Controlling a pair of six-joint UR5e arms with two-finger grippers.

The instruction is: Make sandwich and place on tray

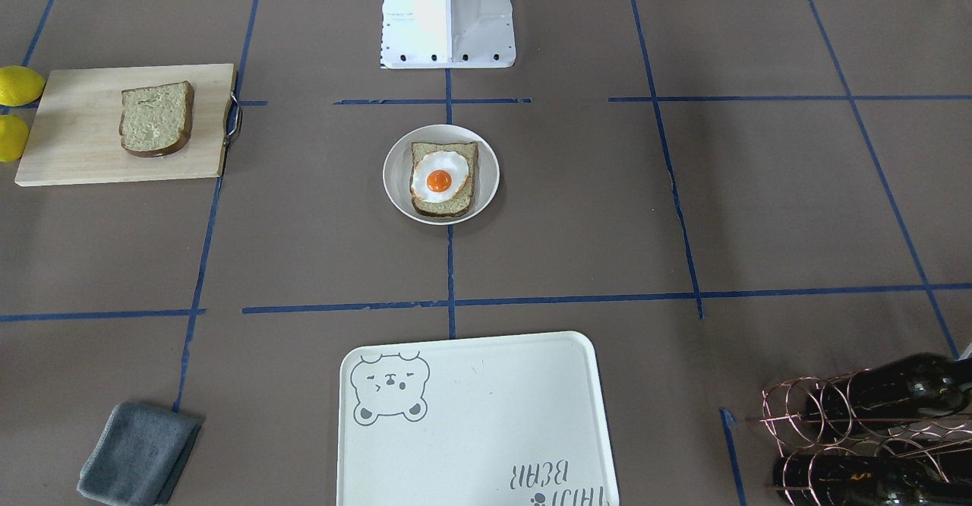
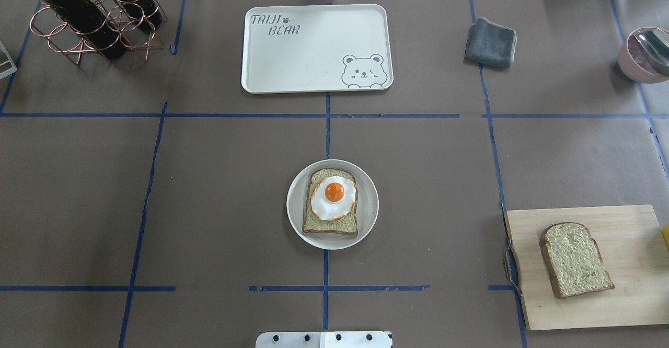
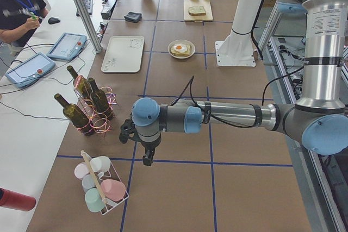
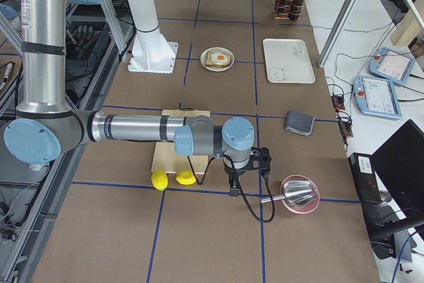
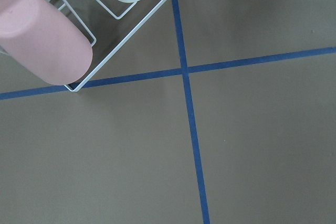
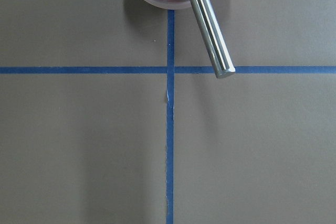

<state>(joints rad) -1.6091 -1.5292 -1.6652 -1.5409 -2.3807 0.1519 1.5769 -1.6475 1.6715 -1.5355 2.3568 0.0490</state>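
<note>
in bowl [image 2: 369, 208]: one slice [image 2: 329, 225], one egg [image 2: 331, 209]

A fried egg [image 2: 333, 198] tops bread [image 2: 331, 203] in a bowl [image 2: 368, 217]; another slice [image 2: 575, 259] lies on the cutting board [image 2: 627, 306].

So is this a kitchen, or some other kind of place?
Probably a robot lab, not a kitchen: blue tape lines grid the table, a big robot arm reaches over it, and control tablets lie beside a person.
</note>
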